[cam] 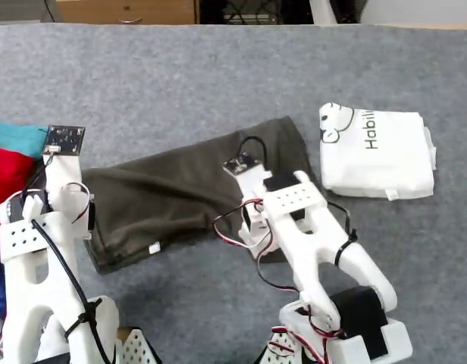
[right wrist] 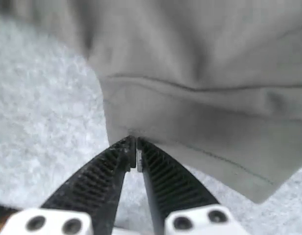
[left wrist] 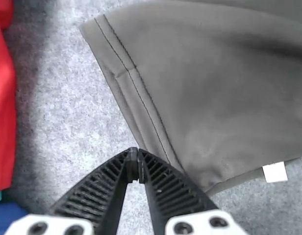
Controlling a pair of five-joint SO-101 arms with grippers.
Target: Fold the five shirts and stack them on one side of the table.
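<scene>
Currently the left end effector (left wrist: 134, 169) and right end effector (right wrist: 133, 154) are both pinched closed at the hem of the olive shirt (cam: 180, 189) lying central on the surface (cam: 218, 76), cloth grip unclear, so lift together, level, folding without dragging.

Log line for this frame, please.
olive shirt: lying mid-table | left fingers: shut at its edge | right fingers: shut at its edge | white shirt: folded, beside it

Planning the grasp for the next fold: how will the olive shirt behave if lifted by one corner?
Likely floppy: the olive shirt lies creased flat on the grey felt table. Probably light: thin cloth, stitched hems. It may drag, not slide, on that rough surface.
</scene>
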